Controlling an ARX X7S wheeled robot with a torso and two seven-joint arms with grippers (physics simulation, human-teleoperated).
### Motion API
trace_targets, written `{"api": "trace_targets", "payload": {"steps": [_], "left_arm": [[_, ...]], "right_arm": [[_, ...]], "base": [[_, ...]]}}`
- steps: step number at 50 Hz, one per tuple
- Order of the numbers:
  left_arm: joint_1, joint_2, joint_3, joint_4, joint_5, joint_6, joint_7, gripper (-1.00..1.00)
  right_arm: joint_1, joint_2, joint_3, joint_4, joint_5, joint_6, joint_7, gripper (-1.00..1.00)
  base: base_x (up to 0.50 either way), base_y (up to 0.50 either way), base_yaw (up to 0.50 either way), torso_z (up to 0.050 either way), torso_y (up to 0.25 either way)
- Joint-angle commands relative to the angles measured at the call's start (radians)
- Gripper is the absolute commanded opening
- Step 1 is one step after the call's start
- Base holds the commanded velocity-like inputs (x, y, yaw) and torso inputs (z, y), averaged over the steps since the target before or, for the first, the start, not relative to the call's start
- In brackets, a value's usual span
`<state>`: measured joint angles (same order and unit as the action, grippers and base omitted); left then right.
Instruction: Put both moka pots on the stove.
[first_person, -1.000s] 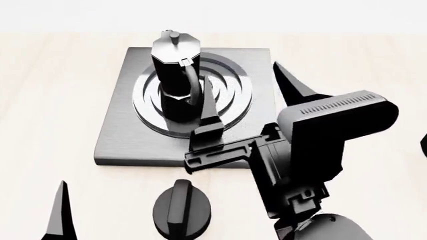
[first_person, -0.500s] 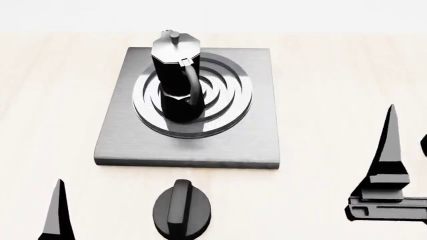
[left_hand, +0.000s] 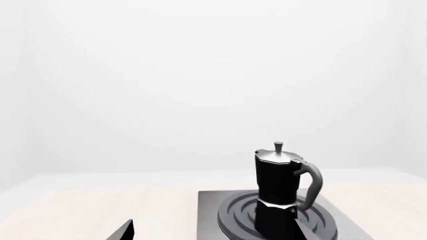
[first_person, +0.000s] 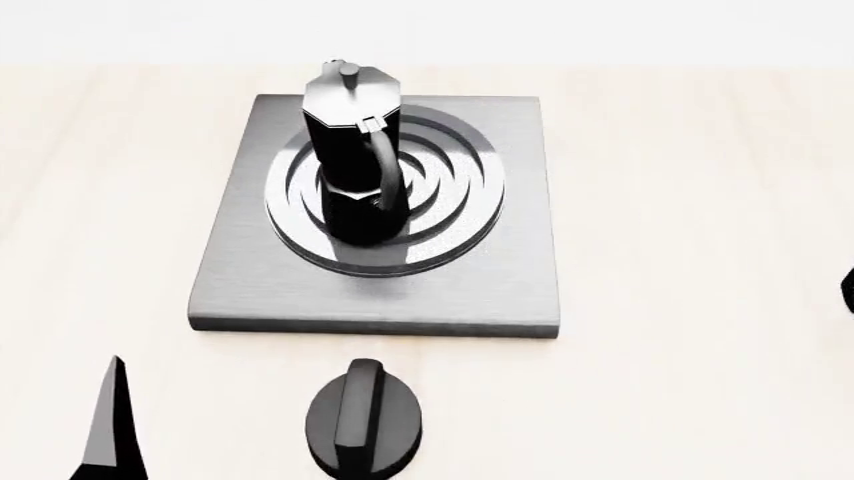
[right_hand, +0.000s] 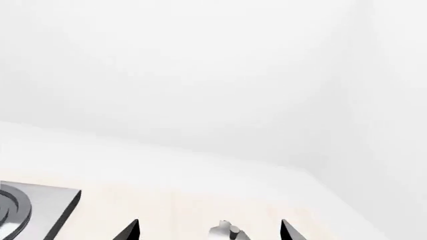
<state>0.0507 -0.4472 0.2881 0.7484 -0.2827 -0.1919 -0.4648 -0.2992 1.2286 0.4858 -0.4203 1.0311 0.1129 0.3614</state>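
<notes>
Standing upright on the dark rings of the stove (first_person: 380, 290), slightly toward nine o'clock of their centre, one moka pot (first_person: 352, 160) turns its handle toward us in the head view. We see the second moka pot (right_hand: 225, 231) only as a silver lid and knob between the right tool's fingertips (right_hand: 129, 230), which are spread apart around it without touching. The left tool (left_hand: 213, 232) is likewise spread, empty. At six o'clock of the stove, a black ridged knob (first_person: 363, 415) sits on the pale worktop (first_person: 667, 200).
</notes>
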Motion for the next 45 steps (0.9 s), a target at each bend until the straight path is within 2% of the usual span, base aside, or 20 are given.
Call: {"api": "trace_targets", "payload": {"steps": [1,4,7,10,11,12,13,15,18,35,45], "left_arm": [[-0.002,0.002,0.012,-0.005,0.002,0.002,0.001,1.00],[-0.004,0.001,0.014,-0.002,0.000,-0.005,-0.001,1.00],[-0.004,0.000,0.009,-0.001,-0.002,-0.004,-0.003,1.00],[-0.004,-0.003,0.004,0.001,-0.005,-0.005,-0.005,1.00],[-0.005,-0.001,0.006,-0.007,-0.003,0.000,-0.004,1.00],[-0.006,0.000,0.007,-0.010,-0.003,0.002,-0.003,1.00],[-0.006,-0.001,0.009,-0.005,-0.002,-0.004,-0.005,1.00],[-0.007,0.000,0.015,-0.005,0.001,-0.006,-0.005,1.00],[-0.009,0.000,0.017,-0.008,0.002,-0.003,-0.004,1.00],[-0.008,-0.003,0.017,-0.017,0.001,0.007,-0.005,1.00],[-0.006,-0.005,0.018,-0.018,0.002,0.012,-0.007,1.00]], "right_arm": [[0.039,0.144,-0.045,0.174,0.111,0.016,-0.065,1.00],[0.081,0.232,-0.165,0.241,0.195,-0.032,-0.087,1.00],[0.076,0.336,-0.279,0.308,0.296,-0.149,-0.093,1.00],[0.086,0.342,-0.278,0.339,0.314,-0.124,-0.132,1.00],[0.236,0.203,-0.428,0.354,0.214,0.026,-0.199,1.00],[0.386,0.134,-0.578,0.383,0.120,0.176,-0.233,1.00],[0.536,0.113,-0.646,0.399,0.087,0.221,-0.257,1.00],[0.816,0.095,-0.669,0.429,0.088,0.263,-0.295,1.00],[0.877,0.081,-0.681,0.464,0.100,0.317,-0.317,1.00],[1.117,0.010,-0.794,0.526,0.003,0.503,-0.411,1.00],[1.115,-0.021,-0.807,0.573,-0.013,0.499,-0.419,1.00]], "base": [[0.00,0.00,0.00,0.000,0.000],[0.00,0.00,0.00,0.000,0.000],[0.00,0.00,0.00,0.000,0.000],[0.00,0.00,0.00,0.000,0.000],[0.00,0.00,0.00,0.000,0.000],[0.00,0.00,0.00,0.000,0.000],[0.00,0.00,0.00,0.000,0.000],[0.00,0.00,0.00,0.000,0.000],[0.00,0.00,0.00,0.000,0.000],[0.00,0.00,0.00,0.000,0.000],[0.00,0.00,0.00,0.000,0.000]]}}
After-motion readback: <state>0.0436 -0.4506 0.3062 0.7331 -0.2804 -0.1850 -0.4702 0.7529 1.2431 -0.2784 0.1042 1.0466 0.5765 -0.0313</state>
